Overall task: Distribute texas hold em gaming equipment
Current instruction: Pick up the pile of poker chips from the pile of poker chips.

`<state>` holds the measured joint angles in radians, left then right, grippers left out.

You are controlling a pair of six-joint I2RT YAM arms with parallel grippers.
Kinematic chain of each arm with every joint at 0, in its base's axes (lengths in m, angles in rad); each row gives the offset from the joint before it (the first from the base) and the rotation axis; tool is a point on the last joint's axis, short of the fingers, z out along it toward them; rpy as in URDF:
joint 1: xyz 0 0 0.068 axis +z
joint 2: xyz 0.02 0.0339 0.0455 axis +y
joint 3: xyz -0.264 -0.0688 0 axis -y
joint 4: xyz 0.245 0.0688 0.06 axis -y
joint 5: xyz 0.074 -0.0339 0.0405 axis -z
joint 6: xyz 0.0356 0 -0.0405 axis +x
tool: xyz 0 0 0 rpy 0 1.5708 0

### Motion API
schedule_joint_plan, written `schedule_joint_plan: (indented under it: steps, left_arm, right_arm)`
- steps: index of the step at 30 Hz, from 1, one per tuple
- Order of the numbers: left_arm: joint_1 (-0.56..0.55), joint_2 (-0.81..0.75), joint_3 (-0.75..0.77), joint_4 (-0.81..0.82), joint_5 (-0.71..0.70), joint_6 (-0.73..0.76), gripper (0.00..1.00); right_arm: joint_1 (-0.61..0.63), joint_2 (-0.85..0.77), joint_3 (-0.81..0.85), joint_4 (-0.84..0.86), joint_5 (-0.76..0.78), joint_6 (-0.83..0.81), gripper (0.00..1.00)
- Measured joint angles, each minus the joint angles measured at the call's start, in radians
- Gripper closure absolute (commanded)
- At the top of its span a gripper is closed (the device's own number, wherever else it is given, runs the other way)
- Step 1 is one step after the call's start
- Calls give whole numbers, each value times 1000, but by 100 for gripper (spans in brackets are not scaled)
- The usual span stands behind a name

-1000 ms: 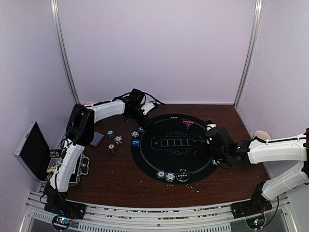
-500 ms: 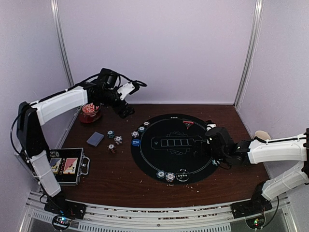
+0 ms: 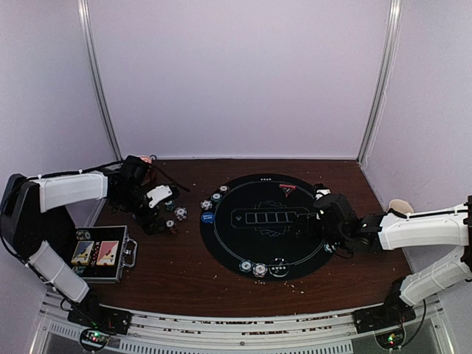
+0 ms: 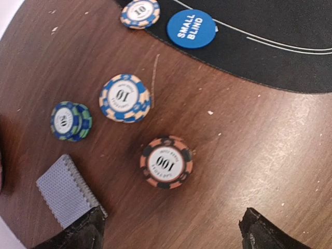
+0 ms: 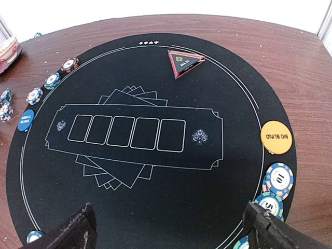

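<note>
Where the table (image 3: 184, 273) is viewed from above, a case (image 3: 99, 254) showing two card packs lies at far left. The left gripper (image 4: 171, 236) is poised over the wood, jaws spread and empty. Grey cards (image 4: 65, 189) lie just beside one finger, with a 100 chip (image 4: 166, 162), a 10 chip (image 4: 124, 97) and green-blue chips (image 4: 70, 120) nearby. A blue button (image 4: 191, 28) is set on the mat (image 5: 155, 181) edge. A red triangle (image 5: 185, 62) and an orange button (image 5: 274, 136) are also set on the mat. The right gripper (image 5: 171, 233) is poised over its right side, jaws spread, nothing held. What seem to be two chip stacks (image 3: 259, 270) and a black disc sit at the near rim.
</note>
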<state>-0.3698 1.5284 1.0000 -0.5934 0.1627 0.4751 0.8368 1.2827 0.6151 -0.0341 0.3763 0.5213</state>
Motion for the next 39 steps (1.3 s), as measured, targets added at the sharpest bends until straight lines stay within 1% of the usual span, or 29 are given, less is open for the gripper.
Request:
schedule_joint_plan:
  steps: [4, 11, 17, 22, 27, 34, 39]
  left_arm:
    - [2, 50, 3, 17, 45, 11, 12]
    - [5, 148, 24, 26, 79, 14, 15]
    - [6, 168, 49, 53, 80, 11, 19]
    - [11, 190, 60, 70, 80, 9, 21]
    - [11, 216, 74, 72, 80, 8, 27]
    - [11, 243, 89, 80, 80, 6, 30]
    - [11, 249, 89, 80, 80, 5, 36]
  right_arm:
    - [0, 0, 0, 0, 2, 0, 0]
    - [0, -4, 0, 0, 2, 0, 0]
    - [0, -11, 0, 0, 2, 0, 0]
    - [0, -11, 0, 0, 2, 0, 0]
    - [0, -11, 0, 0, 2, 0, 0]
    - [0, -11, 0, 0, 2, 0, 0]
    - [0, -11, 0, 0, 2, 0, 0]
